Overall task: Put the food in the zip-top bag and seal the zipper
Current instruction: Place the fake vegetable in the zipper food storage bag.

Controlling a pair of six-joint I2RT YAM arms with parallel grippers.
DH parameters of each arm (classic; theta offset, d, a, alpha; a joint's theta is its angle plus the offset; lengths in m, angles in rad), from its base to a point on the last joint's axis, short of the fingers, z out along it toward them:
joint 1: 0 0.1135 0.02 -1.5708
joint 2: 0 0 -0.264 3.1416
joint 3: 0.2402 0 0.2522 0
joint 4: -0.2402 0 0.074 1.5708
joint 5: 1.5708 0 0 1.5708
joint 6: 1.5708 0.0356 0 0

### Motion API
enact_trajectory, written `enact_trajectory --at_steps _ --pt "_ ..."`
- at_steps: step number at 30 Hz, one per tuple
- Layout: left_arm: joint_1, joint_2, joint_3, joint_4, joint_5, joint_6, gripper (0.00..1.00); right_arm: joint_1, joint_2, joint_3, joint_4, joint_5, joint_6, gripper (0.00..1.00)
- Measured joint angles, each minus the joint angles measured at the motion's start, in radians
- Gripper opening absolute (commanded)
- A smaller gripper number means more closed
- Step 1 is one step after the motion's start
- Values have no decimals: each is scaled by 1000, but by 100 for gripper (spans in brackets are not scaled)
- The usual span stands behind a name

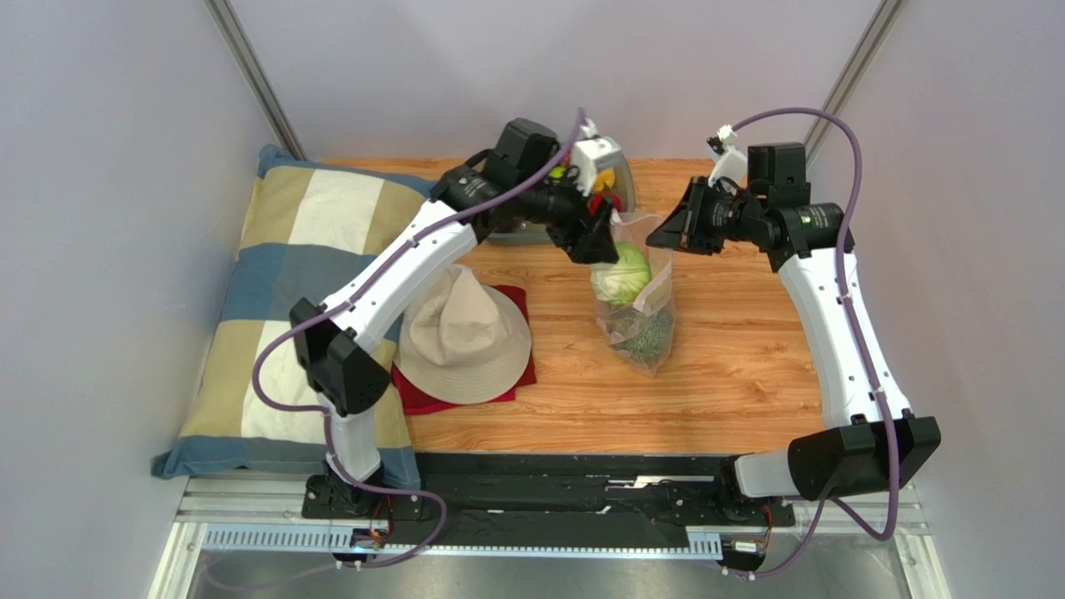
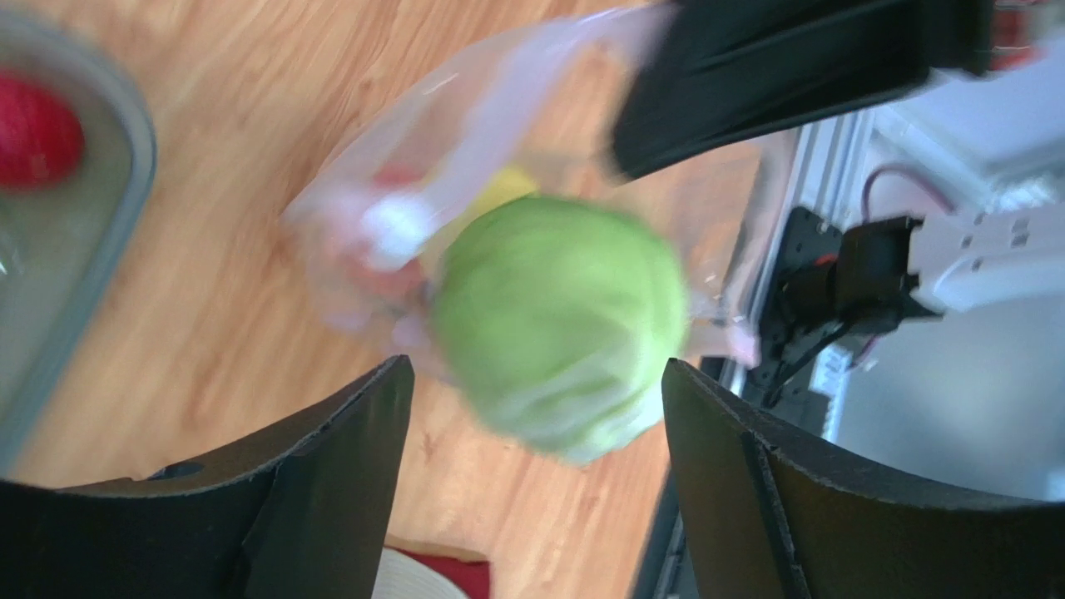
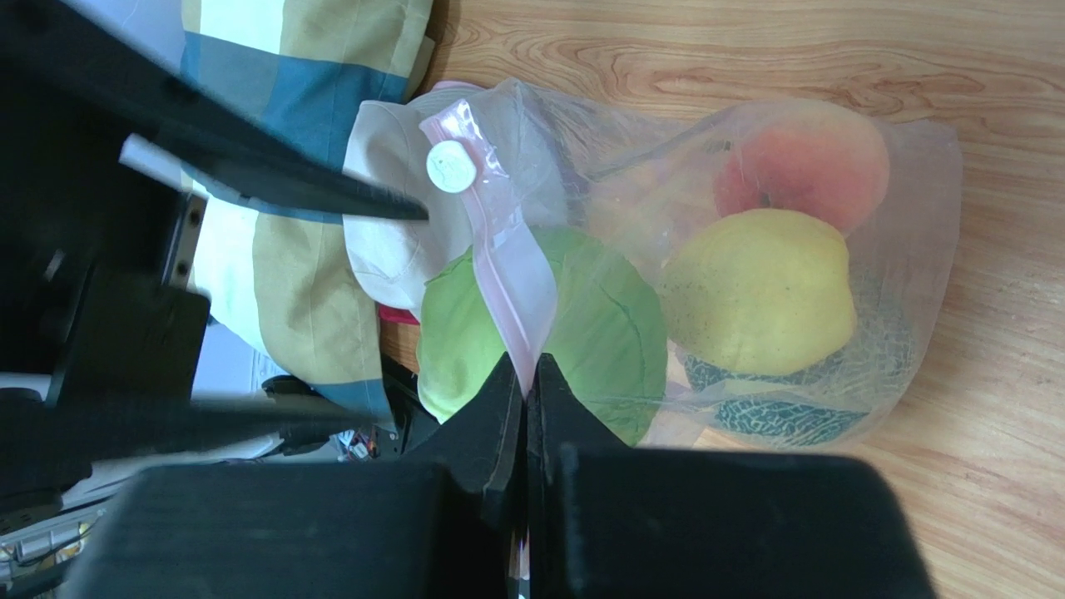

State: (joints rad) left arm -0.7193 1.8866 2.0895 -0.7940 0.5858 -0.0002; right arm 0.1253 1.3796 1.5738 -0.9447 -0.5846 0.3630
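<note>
Left gripper (image 2: 538, 374): you have its fingers spread wide with nothing clamped; the gap sits over the cabbage (image 2: 560, 327), which is blurred in that wrist view. Right gripper (image 3: 526, 381): fingers pressed together, pinching the zipper (image 3: 500, 237), the pale pink strip at the mouth edge. Zip-top bag (image 1: 650, 327): clear and crinkled, near the middle of the wooden table (image 1: 750, 374), between your two grippers, with its mouth towards them. Contents, seen through the film from the right wrist: the cabbage nearest the mouth, just beside the pinched strip; a peach (image 3: 806, 156) and a yellow pear (image 3: 763, 290) touching each other deeper in; a green melon (image 3: 775, 409) beside the pear. You cannot tell whether the cabbage is fully past the mouth. Other items: grey bowl (image 2: 88, 287) at the edge of the left wrist view, holding a red item (image 2: 31, 131); a beige hat (image 1: 465, 335) on a red cloth (image 1: 518, 303), left of the bag; a checked pillow (image 1: 288, 268) along the table's left side.
</note>
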Motion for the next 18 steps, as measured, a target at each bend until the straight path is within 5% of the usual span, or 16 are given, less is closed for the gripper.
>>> enact_trajectory --at_steps 2,8,18 --pt "68 -54 -151 110 43 -113 99 -11 -9 -12 0 -6 -2 0" --pt "285 -153 -490 391 129 -409 99 -29 -27 -23 0 -12 -2 0" --pt "88 -158 -508 504 146 -525 99 -30 -27 -38 3 -35 -1 0"
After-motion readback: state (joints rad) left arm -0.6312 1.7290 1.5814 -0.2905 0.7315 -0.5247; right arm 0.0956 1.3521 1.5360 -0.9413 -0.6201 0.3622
